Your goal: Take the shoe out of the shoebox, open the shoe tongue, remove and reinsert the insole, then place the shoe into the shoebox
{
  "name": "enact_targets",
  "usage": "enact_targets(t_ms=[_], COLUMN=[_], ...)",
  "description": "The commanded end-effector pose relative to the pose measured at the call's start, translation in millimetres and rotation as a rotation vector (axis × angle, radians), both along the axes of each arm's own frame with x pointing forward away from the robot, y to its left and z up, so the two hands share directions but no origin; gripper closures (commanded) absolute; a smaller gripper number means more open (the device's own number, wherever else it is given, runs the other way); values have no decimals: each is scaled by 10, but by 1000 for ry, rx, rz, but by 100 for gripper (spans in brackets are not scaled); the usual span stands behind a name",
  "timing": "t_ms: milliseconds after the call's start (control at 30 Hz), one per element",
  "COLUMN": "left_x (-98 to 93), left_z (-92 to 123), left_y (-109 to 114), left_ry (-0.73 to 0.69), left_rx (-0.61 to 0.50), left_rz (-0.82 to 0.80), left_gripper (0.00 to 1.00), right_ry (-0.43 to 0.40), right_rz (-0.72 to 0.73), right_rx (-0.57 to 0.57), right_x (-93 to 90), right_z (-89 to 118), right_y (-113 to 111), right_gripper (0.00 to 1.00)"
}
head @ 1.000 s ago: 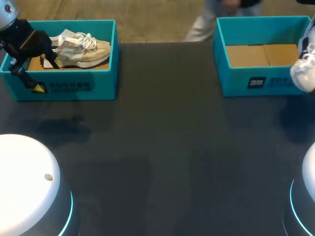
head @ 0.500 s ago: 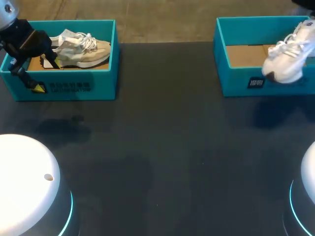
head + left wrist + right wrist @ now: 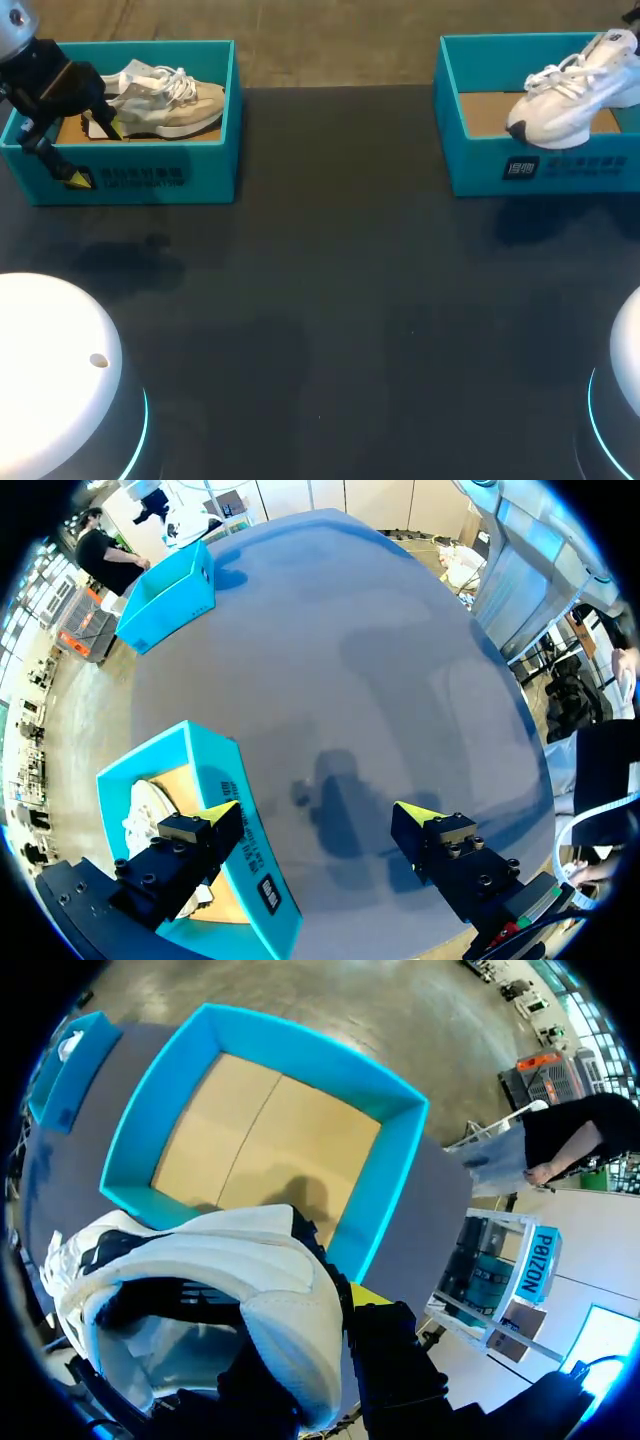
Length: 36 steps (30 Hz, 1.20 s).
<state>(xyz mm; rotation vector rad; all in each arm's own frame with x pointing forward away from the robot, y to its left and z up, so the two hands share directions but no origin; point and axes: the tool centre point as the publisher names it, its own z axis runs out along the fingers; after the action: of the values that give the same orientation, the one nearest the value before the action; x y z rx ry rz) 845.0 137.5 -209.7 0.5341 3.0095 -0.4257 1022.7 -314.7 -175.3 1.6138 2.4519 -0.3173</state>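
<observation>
Black left pincer (image 3: 318,816), yellow tips (image 3: 216,814), screws (image 3: 452,830), white domed bases (image 3: 50,370)

Dim black table, soft light from overhead

Your head view is lit evenly from above. The black table (image 3: 330,300) soaks the light up and reads dark, while the teal left shoebox (image 3: 215,120) and right shoebox (image 3: 480,170) stay bright. The white shoe (image 3: 565,95) throws a soft, wide shadow onto the table just in front of the right shoebox. The left gripper (image 3: 97,154) casts a fainter shadow in front of the left shoebox. The white arm bases (image 3: 60,350) at your near corners glare. In the left wrist view the table bows like a dome, with dark finger shadows between the fingers. In the right wrist view a soft shadow lies on the cardboard floor (image 3: 230,1130).
</observation>
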Motion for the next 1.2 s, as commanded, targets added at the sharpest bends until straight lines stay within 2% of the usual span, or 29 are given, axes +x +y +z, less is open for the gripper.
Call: enact_targets(t_ms=[33, 233, 467, 700, 1200], left_x=[-1, -1, -1, -1, -1], left_z=[3, 3, 3, 3, 3], left_y=[5, 5, 5, 5, 5], left_ry=[0, 0, 0, 0, 0], left_rx=[3, 3, 3, 3, 3], left_rz=[-1, -1, -1, -1, -1], left_gripper=[0, 0, 0, 0, 0], right_ry=[-44, -117, -144, -158, -167], right_rz=[-175, -465, -638, -679, -626], right_rx=[54, 71, 31, 25, 7], right_x=[15, -54, -77, -94, -139], right_z=[20, 34, 13, -39, -89], right_y=[-33, -126, -135, -87, -192], right_gripper=[100, 100, 100, 100, 100])
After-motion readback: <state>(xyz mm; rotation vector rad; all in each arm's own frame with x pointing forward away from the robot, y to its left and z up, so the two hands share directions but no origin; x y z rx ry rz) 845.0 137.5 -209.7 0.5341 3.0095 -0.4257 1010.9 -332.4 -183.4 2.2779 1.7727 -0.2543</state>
